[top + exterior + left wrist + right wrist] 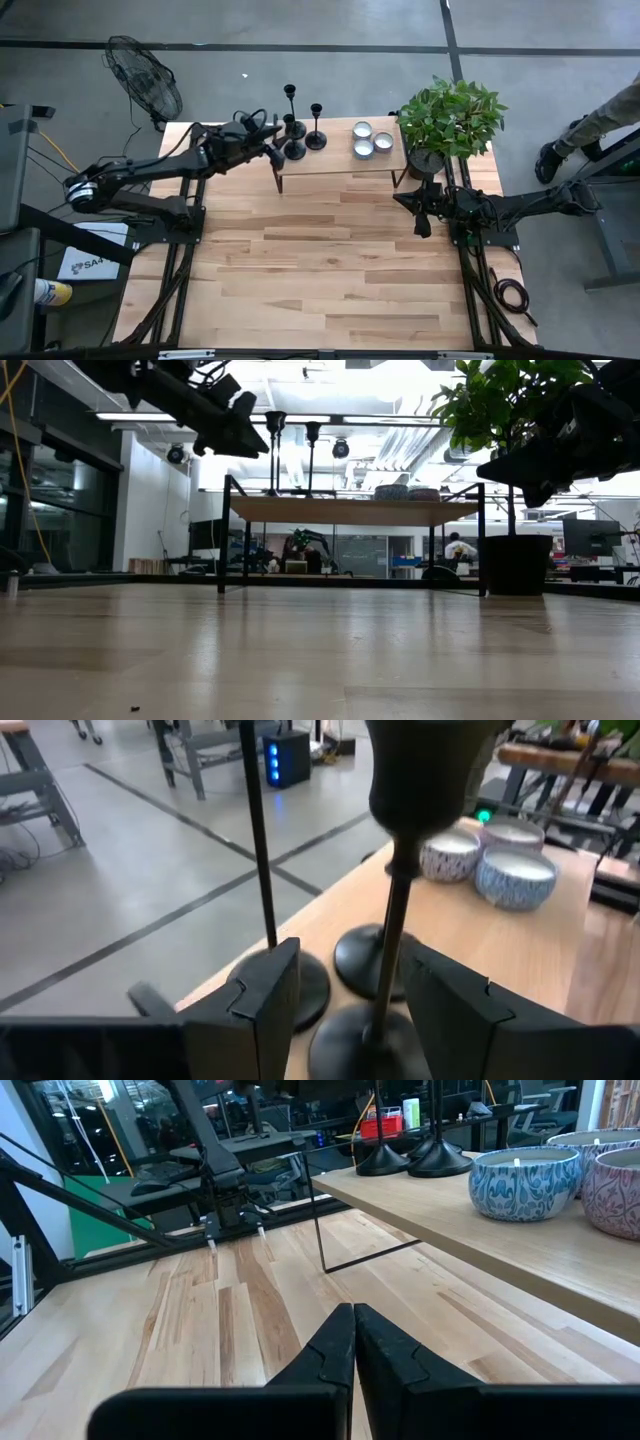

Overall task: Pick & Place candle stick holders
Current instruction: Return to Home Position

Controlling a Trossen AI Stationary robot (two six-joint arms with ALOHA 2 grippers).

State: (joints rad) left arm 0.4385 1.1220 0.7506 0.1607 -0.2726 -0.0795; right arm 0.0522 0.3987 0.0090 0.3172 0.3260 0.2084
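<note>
Candlestick holders (pixel 297 128) near shelf (pixel 340 160) edge, left tool (pixel 345 1005) astride one

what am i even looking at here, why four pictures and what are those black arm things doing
It is one moment seen by four cameras. One looks straight down on a wooden table, one sits at table height, and one rides on each arm's wrist.

The black things are two robot arms with two-finger grippers. A small raised shelf stands at the table's far side, holding three black candlestick holders and three patterned candle bowls. A potted plant stands beside it.

The left gripper reaches over the shelf. Its fingers stand open on either side of one candlestick holder's stem, not clamped on it. The right gripper is shut, holds nothing, and waits above the table near the plant.
</note>
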